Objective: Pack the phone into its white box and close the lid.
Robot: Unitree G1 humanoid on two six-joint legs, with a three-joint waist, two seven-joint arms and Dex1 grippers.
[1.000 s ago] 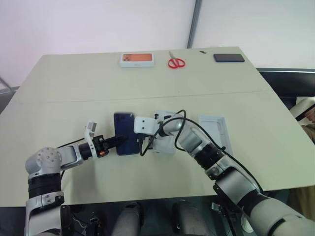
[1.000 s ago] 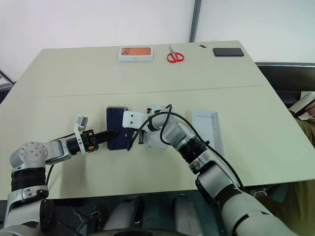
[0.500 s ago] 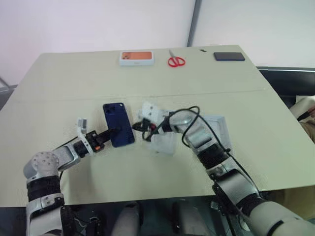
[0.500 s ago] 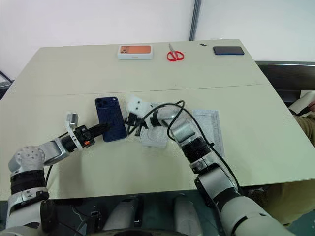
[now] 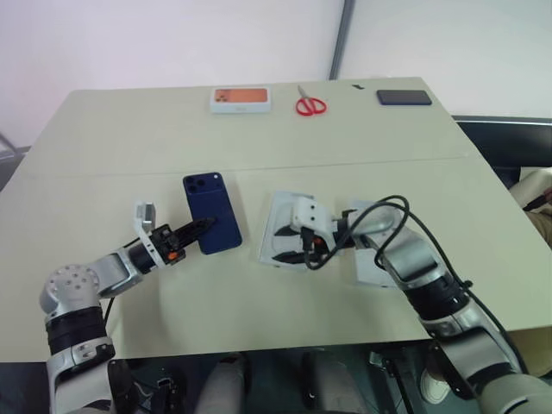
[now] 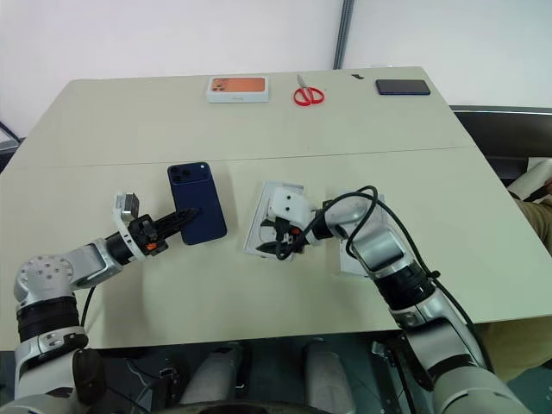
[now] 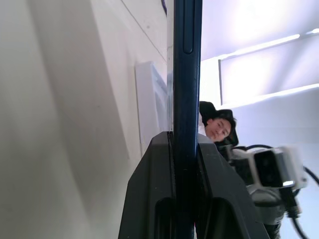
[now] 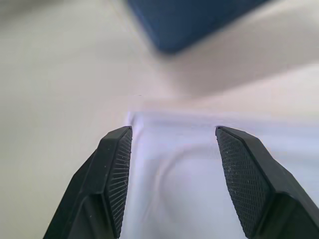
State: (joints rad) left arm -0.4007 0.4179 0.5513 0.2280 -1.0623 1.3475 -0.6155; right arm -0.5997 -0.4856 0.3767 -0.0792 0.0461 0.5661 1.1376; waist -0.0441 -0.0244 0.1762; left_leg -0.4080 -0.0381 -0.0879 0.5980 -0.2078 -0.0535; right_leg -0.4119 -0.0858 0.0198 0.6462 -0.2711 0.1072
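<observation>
Since a second ago, the right gripper (image 6: 278, 247) has opened and pulled back from the phone; its jaws now stand open over a white tray (image 5: 278, 242) holding a flat insert. The left gripper (image 5: 195, 230) is clamped on the phone's left edge, holding it just above the table (image 5: 129, 138), left of the tray. Another white tray (image 5: 369, 261) lies mostly hidden behind the right arm. To do this step well, probably lift out the insert first, then lower the phone flat, edges aligned.
</observation>
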